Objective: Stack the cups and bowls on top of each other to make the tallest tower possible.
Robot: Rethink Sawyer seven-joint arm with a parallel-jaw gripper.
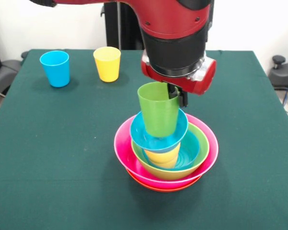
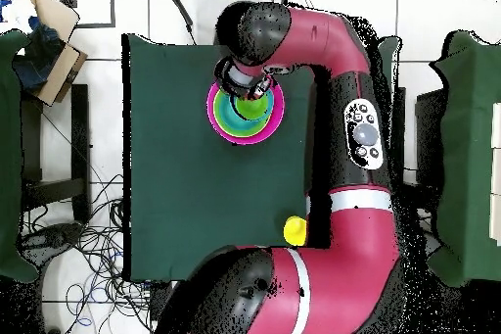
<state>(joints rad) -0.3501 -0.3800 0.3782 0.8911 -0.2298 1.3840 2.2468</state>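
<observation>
Hanging over the tower [image 1: 166,153], the gripper [image 1: 177,96] was seen at the rim of the green cup [image 1: 158,110], one dark finger [image 1: 183,97] showing just beside the cup's wall on the side away from the two loose cups; whether the fingers were clamped on the rim or standing free could not be told. The green cup was tilted, its base set in a small blue bowl [image 1: 158,128] that was itself tipped. Under that bowl a yellow-orange cup [image 1: 163,156] was seen, seated in a second blue bowl [image 1: 192,149], which was nested in the lime green bowl [image 1: 201,152]. That was held in the large pink bowl [image 1: 125,153], and an orange rim [image 1: 163,188] was just visible beneath it. Beyond the tower, toward the robot's side of the green table [image 1: 48,158], a light blue cup [image 1: 55,68] and a yellow cup [image 1: 107,63] were stood upright, near each other and well apart from the tower. From overhead, the tower [image 2: 246,107] was partly covered by the arm [image 2: 338,85], and the yellow cup [image 2: 294,229] was seen well apart from the tower, toward the robot's base.
</observation>
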